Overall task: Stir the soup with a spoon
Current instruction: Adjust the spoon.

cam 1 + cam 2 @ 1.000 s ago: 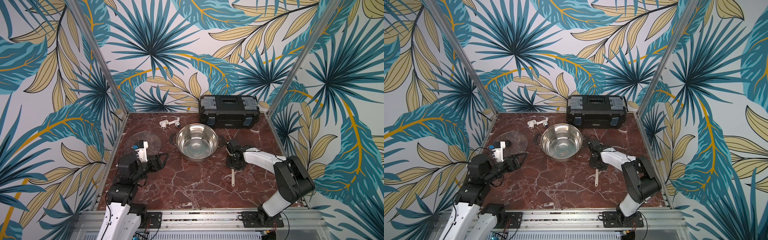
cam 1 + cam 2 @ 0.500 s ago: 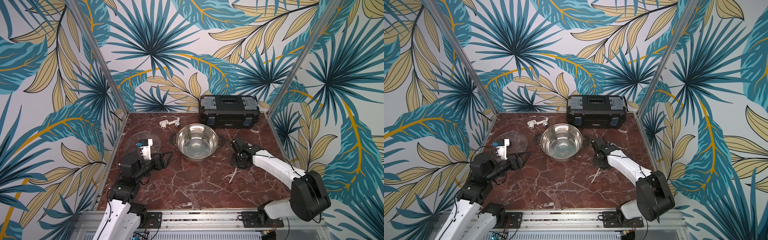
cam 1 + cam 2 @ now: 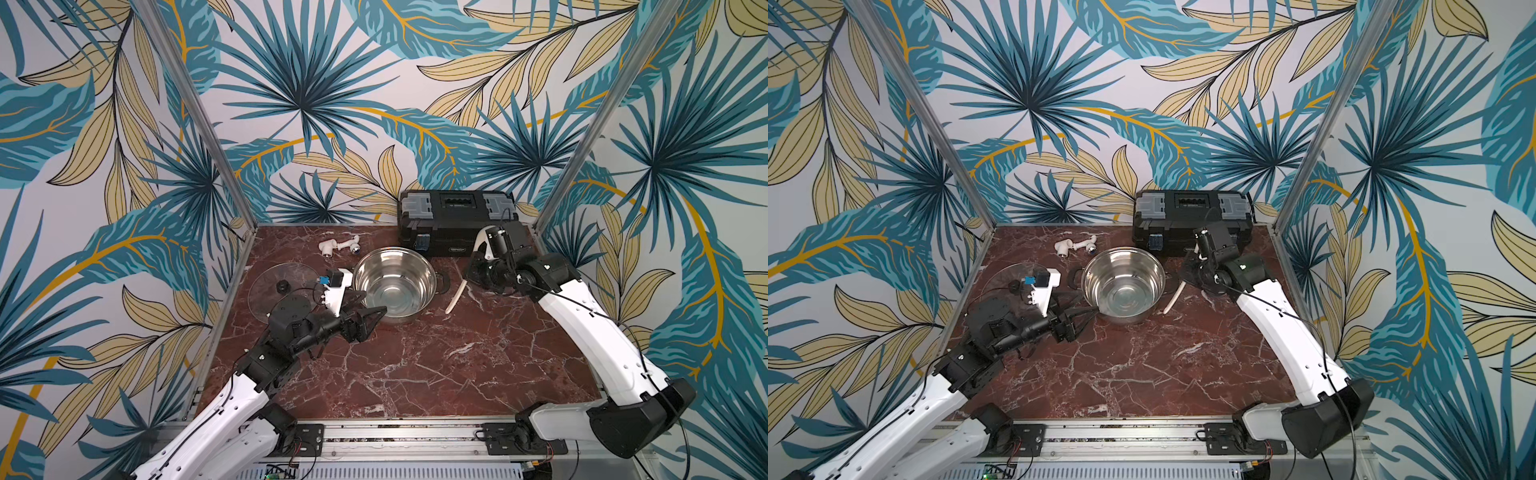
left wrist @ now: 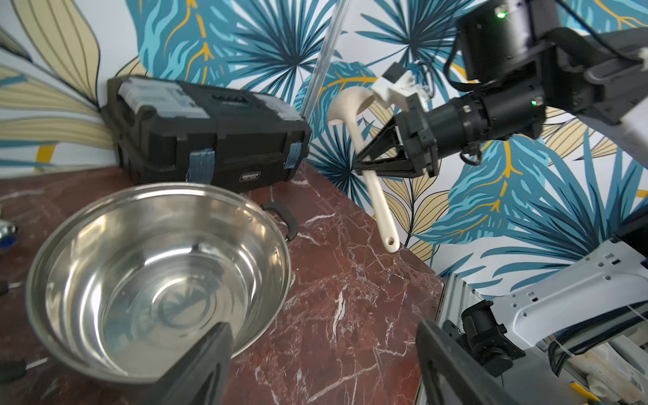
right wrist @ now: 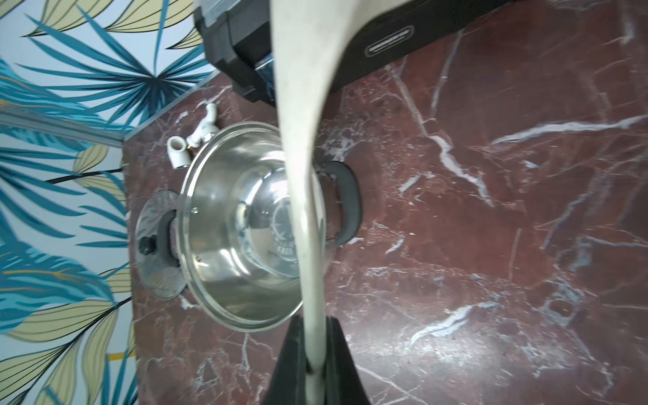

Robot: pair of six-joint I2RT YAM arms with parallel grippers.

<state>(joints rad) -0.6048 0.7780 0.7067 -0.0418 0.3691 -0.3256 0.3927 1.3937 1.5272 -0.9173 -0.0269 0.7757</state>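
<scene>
Right claw (image 4: 366, 167) is pinched tight on the spoon (image 4: 377, 196), gripping the handle about midway. The spoon hangs clear of the worktop (image 3: 415, 365), just to the right of the pot (image 3: 403, 313) and not over it. It is held wrong way up for stirring: bowl at the top, the handle's holed tip pointing down.

So the pick-up looks done, and the lid (image 3: 270, 274) is already off, lying flat to the pot's left. What's left, by my reckoning, is nearly all of the real work: turn the spoon over, carry it across the rim, dip it and stir. Nothing has entered the pot yet. Whether it holds any liquid I can't say, as the steel just gleams.

Left claw (image 3: 370, 322) is spread wide and empty, hovering by the pot's near-left side without touching it.
</scene>
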